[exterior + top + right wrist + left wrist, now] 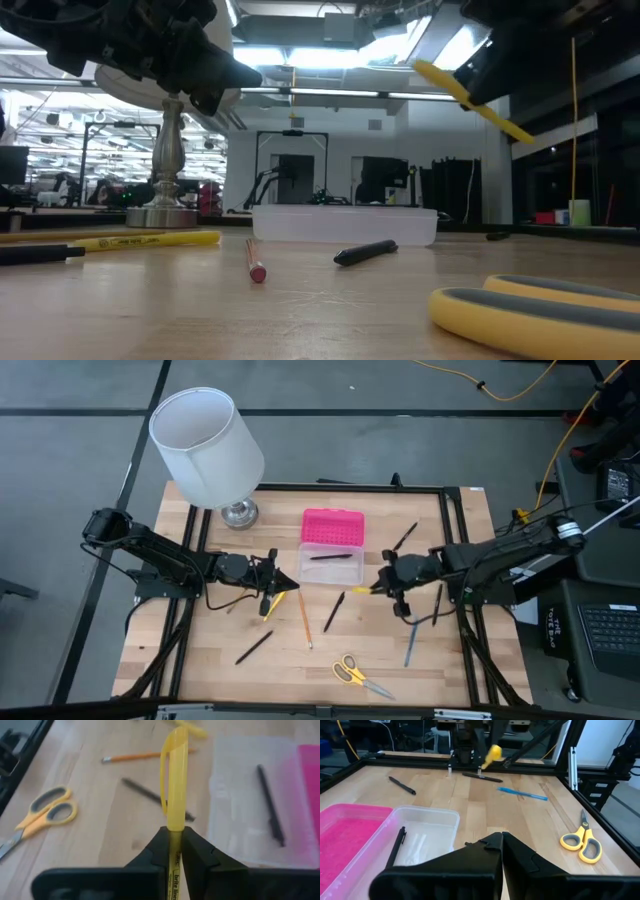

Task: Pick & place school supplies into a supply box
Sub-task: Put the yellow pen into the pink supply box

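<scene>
- My right claw [173, 836] pinches a yellow highlighter [175, 780] near its base, held off the counter [200, 650] just beside the supply box [330, 563], so I judge a short carry will drop it in.
- My left claw [289, 581], fingers closed on nothing, waits on the box's other side.
- The box lies open, its pink lid [333, 527] folded back; one black pen [331, 557] is inside.
- Loose on the wooden counter: the yellow scissors [355, 674], an orange pencil [304, 620], a blue pen [409, 645].
- A white lamp [207, 445] stands at a far corner; a workshop room lies behind.
</scene>
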